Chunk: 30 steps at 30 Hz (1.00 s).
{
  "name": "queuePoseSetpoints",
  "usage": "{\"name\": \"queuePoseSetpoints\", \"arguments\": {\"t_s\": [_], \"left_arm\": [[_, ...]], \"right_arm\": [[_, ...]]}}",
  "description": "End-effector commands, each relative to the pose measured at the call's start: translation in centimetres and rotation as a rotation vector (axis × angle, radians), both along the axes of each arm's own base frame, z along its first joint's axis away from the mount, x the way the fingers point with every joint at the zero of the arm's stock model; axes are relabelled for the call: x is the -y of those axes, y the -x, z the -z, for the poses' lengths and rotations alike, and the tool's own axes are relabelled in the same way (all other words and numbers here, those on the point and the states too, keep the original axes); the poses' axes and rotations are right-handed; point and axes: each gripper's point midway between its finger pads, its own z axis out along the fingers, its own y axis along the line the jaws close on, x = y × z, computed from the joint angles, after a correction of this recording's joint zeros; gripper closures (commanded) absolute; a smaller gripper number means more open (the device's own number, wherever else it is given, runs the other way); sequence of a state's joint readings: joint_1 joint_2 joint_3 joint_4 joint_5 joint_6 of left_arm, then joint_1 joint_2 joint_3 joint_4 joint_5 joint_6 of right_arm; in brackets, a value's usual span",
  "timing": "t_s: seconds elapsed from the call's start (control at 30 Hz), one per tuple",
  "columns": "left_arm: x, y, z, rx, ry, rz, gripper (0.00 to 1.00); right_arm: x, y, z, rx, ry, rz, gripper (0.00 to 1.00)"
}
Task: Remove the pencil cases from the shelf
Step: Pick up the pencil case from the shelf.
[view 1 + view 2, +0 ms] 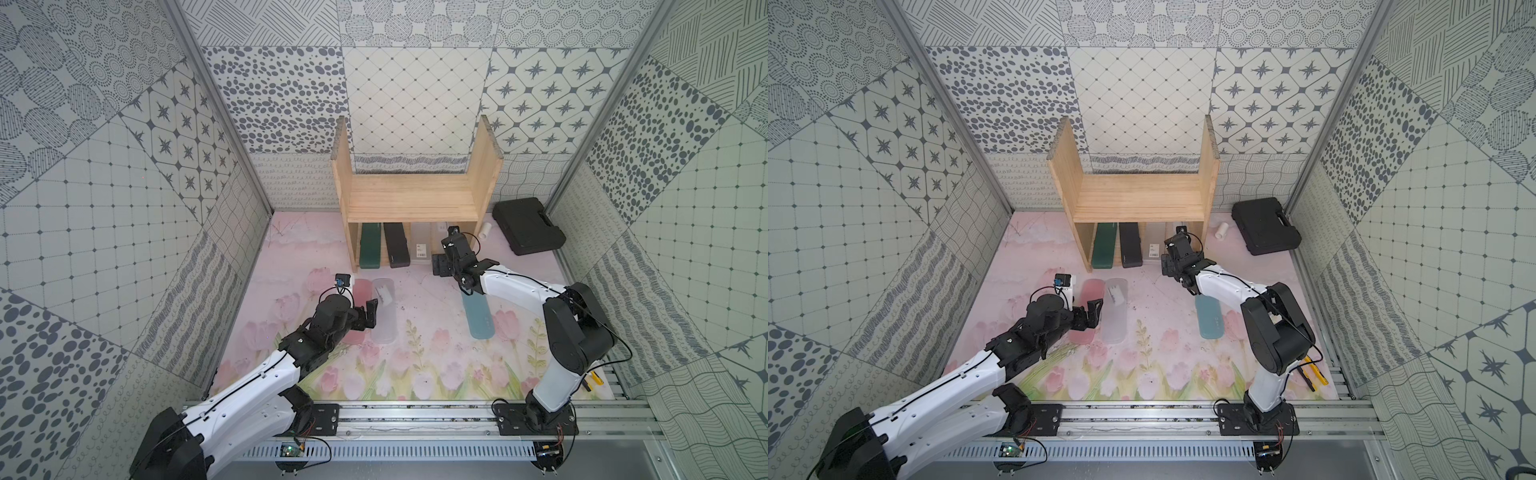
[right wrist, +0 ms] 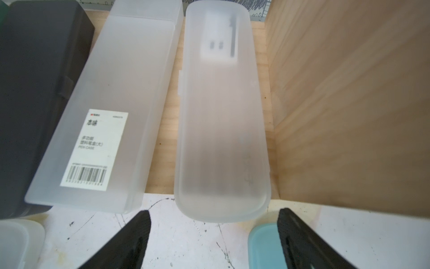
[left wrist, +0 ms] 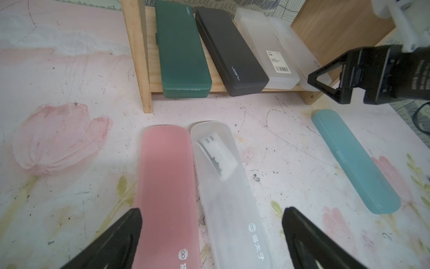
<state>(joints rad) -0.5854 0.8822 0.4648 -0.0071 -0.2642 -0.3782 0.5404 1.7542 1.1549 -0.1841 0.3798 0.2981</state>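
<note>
The wooden shelf stands at the back, and pencil cases lie on its lower tier. From the left these are a dark green case, a black case and a frosted case with a barcode label. A rounded frosted case lies by the right side panel. My right gripper is open just in front of that rounded case's near end, holding nothing. On the mat lie a pink case, a frosted case and a blue case. My left gripper hangs open above the pink and frosted pair.
A large black tool case lies right of the shelf, with a small white roll between them. A yellow-handled tool lies at the front right corner. Patterned walls close in both sides and the back.
</note>
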Motion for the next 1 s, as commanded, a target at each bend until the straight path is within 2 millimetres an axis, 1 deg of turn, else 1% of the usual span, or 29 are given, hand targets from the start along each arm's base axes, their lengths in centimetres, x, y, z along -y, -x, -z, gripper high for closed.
{"name": "queuePoseSetpoints", "arguments": {"t_s": [0.0,0.27,0.4,0.53,0.6,0.8,0.97], "left_arm": [[0.2,-0.2,-1.2,0.066,0.008,0.024,0.01],[0.1,-0.3,-1.2,0.065,0.005,0.019,0.01],[0.1,-0.4,-1.1,0.062,0.003,0.017,0.01],[0.2,-0.3,-1.1,0.06,0.007,0.019,0.01],[0.2,-0.3,-1.0,0.058,0.008,0.021,0.01],[0.3,-0.3,-1.0,0.055,0.014,0.025,0.01],[0.4,-0.3,-1.0,0.053,0.017,0.027,0.01]], "right_arm": [[0.1,-1.1,-0.5,0.022,0.002,0.016,0.1],[-0.4,-1.7,-0.2,0.001,-0.004,0.008,0.1],[-1.0,-1.8,0.0,-0.012,-0.025,-0.013,0.13],[-1.6,-1.8,0.2,-0.031,-0.042,-0.025,0.13],[-1.3,-1.8,0.1,-0.022,-0.033,-0.003,0.13],[0.7,-2.0,-0.7,0.006,0.026,0.085,0.11],[0.9,-2.1,-0.2,-0.014,0.046,0.099,0.1]]}}
